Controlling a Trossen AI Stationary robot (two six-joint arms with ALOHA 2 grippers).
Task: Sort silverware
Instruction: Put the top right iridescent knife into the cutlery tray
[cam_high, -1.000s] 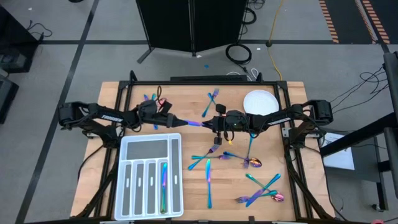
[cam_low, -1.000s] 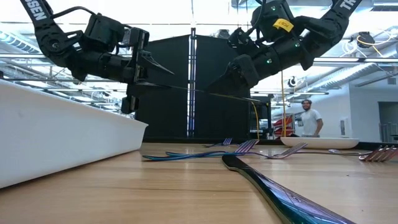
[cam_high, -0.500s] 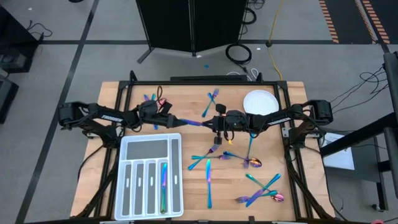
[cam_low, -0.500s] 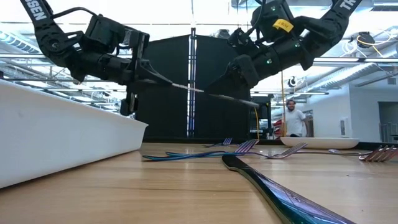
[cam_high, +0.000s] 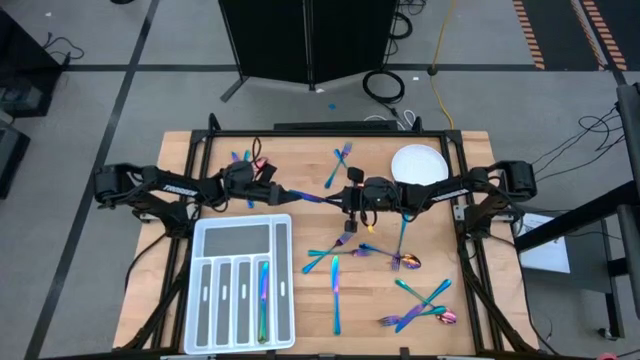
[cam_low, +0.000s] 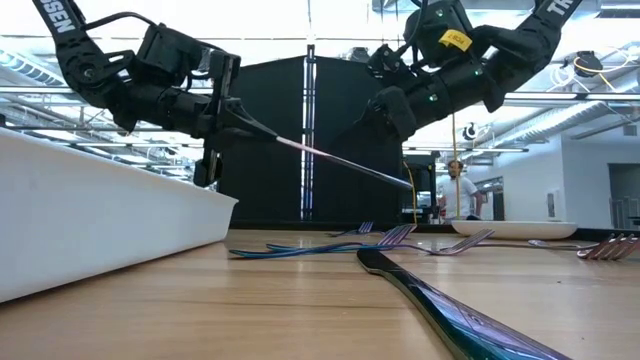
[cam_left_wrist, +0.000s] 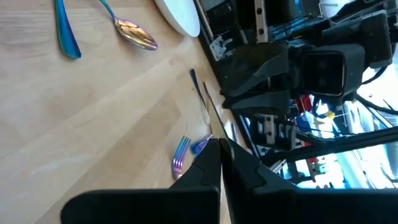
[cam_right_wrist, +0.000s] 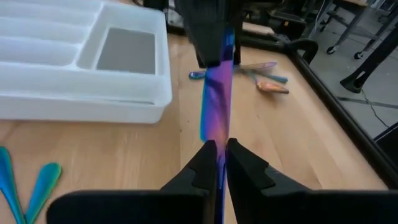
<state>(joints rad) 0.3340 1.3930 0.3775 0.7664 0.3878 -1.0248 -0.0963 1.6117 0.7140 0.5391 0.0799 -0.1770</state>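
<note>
A handover is in hand above the table's centre: the left gripper (cam_high: 286, 193) and right gripper (cam_high: 340, 199) are both clamped on one slim iridescent purple-blue metal knife (cam_right_wrist: 214, 99), so the right should release before the left carries it toward the white compartmented plastic tray (cam_high: 283, 330) at seven o'clock.

Bright, even overhead light washes the wooden table (cam_high: 300, 160), with soft shadows; ceiling glare whitens the low view, where the nearest knife (cam_low: 450, 310) lies blurred.
</note>
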